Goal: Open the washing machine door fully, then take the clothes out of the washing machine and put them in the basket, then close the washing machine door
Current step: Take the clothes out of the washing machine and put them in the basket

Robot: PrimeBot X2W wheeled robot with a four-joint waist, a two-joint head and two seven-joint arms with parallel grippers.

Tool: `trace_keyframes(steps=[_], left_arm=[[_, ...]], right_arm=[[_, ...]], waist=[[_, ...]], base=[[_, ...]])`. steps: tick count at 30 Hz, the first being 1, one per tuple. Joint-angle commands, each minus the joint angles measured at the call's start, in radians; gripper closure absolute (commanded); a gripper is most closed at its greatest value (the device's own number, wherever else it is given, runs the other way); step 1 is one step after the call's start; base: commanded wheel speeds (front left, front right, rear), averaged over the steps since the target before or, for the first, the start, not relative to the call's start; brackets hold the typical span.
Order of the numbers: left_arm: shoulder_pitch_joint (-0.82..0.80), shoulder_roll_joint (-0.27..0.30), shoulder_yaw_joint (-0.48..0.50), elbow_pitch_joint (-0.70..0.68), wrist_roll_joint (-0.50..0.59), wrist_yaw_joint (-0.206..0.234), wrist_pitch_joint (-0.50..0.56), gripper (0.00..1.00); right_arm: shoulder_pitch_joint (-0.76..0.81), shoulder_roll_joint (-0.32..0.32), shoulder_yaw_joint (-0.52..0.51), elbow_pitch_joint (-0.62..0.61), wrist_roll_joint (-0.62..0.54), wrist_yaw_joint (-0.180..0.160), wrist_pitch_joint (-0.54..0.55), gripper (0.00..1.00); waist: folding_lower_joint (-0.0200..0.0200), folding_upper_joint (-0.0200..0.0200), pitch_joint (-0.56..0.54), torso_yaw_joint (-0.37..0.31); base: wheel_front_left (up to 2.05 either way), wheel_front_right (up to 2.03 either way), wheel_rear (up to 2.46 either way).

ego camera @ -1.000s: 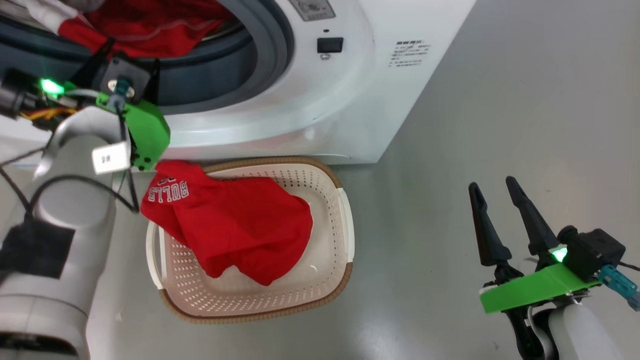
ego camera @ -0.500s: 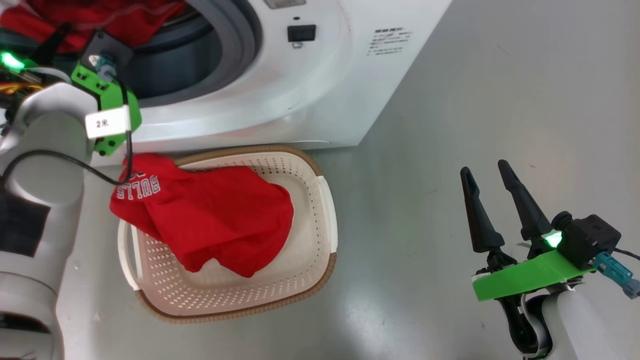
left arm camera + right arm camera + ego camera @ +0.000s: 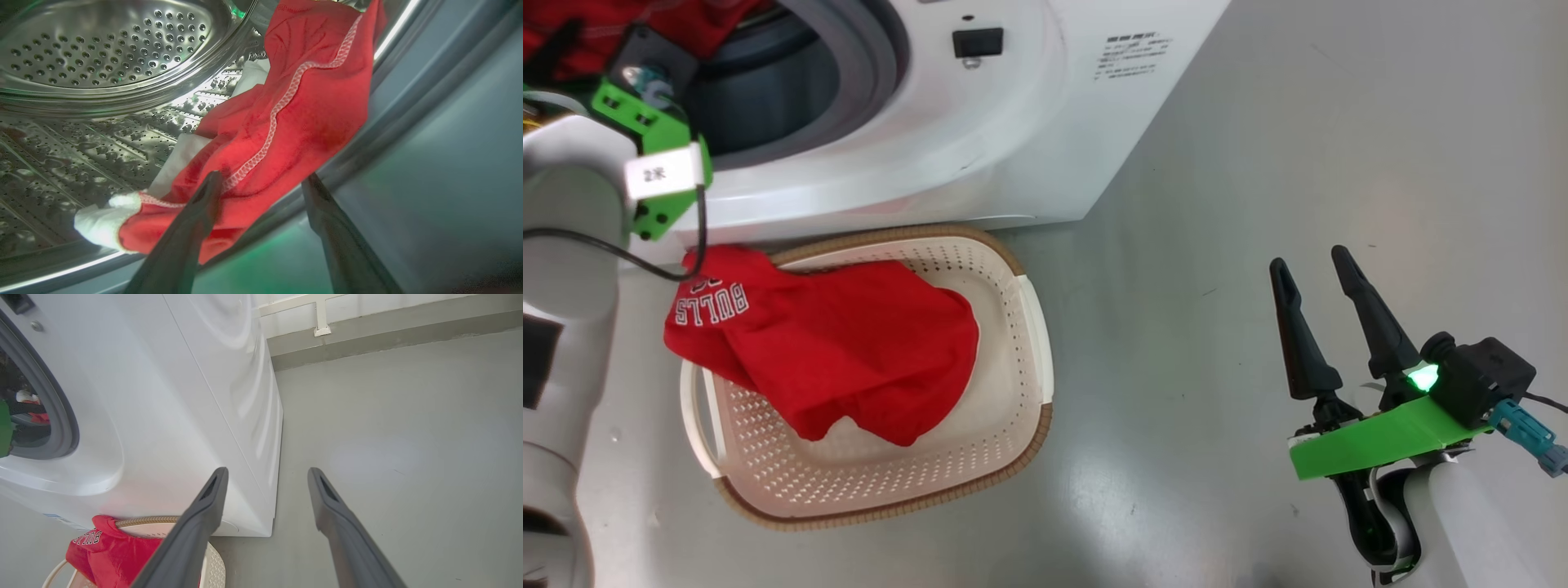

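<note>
L gripper (image 3: 262, 177) at drum (image 3: 102, 41) mouth, fingers wide, tips framing lower edge of red garment (image 3: 310, 114) draped over lip toward 1 o'clock. Looks lined up for a pinch, contact unclear. Jersey (image 3: 833, 343) already in basket (image 3: 907, 237), head view 8 o'clock, overhanging rim. R gripper (image 3: 1307, 257) wide, empty, parked 4 o'clock, clear of washer (image 3: 1013, 147).

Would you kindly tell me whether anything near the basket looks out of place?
Yes: the red jersey is only partly inside the basket; its lettered end drapes over the left rim and could slip out.
</note>
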Motion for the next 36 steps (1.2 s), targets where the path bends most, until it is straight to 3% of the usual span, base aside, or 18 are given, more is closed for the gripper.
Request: trace_keyframes(steps=[1, 7, 8, 9, 10, 11, 12, 21, 36], left_arm=[[-0.023, 0.06, 0.009, -0.013, -0.007, 0.018, 0.005, 0.0], [-0.026, 0.071, 0.005, -0.011, -0.02, 0.026, 0.012, 0.0], [-0.026, 0.072, 0.006, -0.011, -0.023, 0.027, 0.012, 0.15], [-0.025, 0.072, 0.005, -0.01, -0.026, 0.028, 0.011, 0.49], [-0.025, 0.073, 0.004, -0.01, -0.029, 0.028, 0.011, 0.75], [-0.025, 0.073, 0.004, -0.01, -0.029, 0.028, 0.011, 0.75], [-0.024, 0.073, 0.005, -0.01, -0.032, 0.029, 0.01, 1.0], [-0.01, 0.063, 0.034, -0.009, -0.095, 0.028, -0.034, 1.0], [0.111, -0.039, 0.261, -0.05, -0.39, -0.039, -0.214, 1.0]], right_arm=[[0.0, 0.005, 0.029, -0.023, 0.0, 0.006, -0.006, 0.0], [-0.004, 0.005, 0.034, -0.024, 0.008, 0.006, -0.006, 0.0], [-0.004, 0.005, 0.034, -0.023, 0.009, 0.006, -0.006, 0.0], [-0.004, 0.005, 0.035, -0.023, 0.011, 0.006, -0.006, 0.0], [-0.004, 0.005, 0.035, -0.024, 0.011, 0.006, -0.006, 0.0], [-0.004, 0.005, 0.035, -0.024, 0.011, 0.006, -0.006, 0.0], [-0.004, 0.005, 0.035, -0.024, 0.012, 0.006, -0.006, 0.0], [-0.002, 0.005, 0.029, -0.022, 0.01, 0.006, -0.006, 0.0], [0.037, -0.003, 0.015, -0.018, -0.013, 0.006, -0.006, 0.0]], waist=[[0.0, 0.0, 0.005, -0.007], [0.0, 0.0, 0.01, -0.013], [0.0, 0.0, 0.009, -0.014], [0.0, 0.0, 0.008, -0.015], [0.0, 0.0, 0.008, -0.015], [0.0, 0.0, 0.008, -0.015], [0.0, 0.0, 0.007, -0.015], [0.0, 0.0, -0.008, -0.009], [0.0, 0.0, -0.077, 0.044]], base=[[0.0, 0.0, 0.0], [0.0, 0.0, 0.0], [0.0, 0.0, 0.0], [0.0, 0.0, 0.0], [0.0, 0.0, 0.0], [0.0, 0.0, 0.0], [0.0, 0.0, 0.0], [0.0, 0.0, 0.0], [0.0, 0.0, 0.0]])
